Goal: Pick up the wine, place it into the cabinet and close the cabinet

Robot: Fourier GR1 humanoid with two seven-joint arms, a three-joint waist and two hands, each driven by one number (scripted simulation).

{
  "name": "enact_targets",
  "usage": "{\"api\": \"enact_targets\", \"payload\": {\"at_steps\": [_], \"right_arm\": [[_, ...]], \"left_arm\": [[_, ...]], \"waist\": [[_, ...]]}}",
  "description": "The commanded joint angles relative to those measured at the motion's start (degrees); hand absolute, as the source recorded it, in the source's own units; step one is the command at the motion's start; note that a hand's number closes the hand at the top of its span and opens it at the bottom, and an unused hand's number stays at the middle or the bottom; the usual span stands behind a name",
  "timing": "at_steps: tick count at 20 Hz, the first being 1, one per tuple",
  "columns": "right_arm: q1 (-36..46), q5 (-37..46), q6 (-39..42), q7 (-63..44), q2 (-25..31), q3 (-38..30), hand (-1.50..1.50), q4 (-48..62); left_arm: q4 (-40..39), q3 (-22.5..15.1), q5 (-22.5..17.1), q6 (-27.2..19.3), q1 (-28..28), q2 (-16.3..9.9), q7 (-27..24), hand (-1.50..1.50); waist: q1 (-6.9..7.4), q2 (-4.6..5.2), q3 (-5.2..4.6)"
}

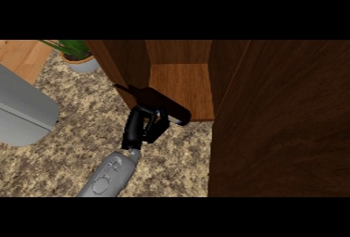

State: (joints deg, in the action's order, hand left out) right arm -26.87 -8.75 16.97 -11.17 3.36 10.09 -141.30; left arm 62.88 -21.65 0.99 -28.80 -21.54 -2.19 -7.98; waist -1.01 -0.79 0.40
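Leftmost, a grey rounded appliance (21, 111) sits on the speckled beige stone counter (68, 152), with a white-potted green plant (78, 58) behind it. Near the middle, one grey forearm rises from the lower edge, ending in a black hand (142, 127); which arm it is cannot be told. Its fingers curl around the dark wine bottle (164, 104), which lies tilted across the front edge of the open brown wooden cabinet's shelf (181, 85). Rightward, the cabinet's dark wooden door (280, 120) fills the view.

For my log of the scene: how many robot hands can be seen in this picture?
1. One black hand reaches the front edge of the cabinet shelf, left of centre. The other hand is out of view.
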Motion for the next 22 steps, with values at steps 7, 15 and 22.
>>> {"api": "enact_targets", "payload": {"at_steps": [7, 15, 22], "right_arm": [[0.2, -6.2, 1.6, -0.4, 0.7, -1.5, -1.5, -3.0], [-2.2, -6.9, 2.6, 0.3, 0.3, -1.0, -1.5, -4.3], [-0.7, -4.0, 2.2, 1.8, -1.9, 2.8, -1.5, -1.3]], "left_arm": [[-13.4, -2.2, 2.4, -7.2, -15.1, 2.1, 8.8, 1.5], [-15.2, -2.1, 4.6, -9.9, -13.0, 2.1, 10.7, 1.5], [-18.6, 2.6, 1.8, -11.2, -15.4, 1.1, 8.2, 1.5]], "waist": [[-2.75, 1.53, -0.39], [-3.27, 1.65, -0.38], [-3.61, 2.33, -0.52]]}}
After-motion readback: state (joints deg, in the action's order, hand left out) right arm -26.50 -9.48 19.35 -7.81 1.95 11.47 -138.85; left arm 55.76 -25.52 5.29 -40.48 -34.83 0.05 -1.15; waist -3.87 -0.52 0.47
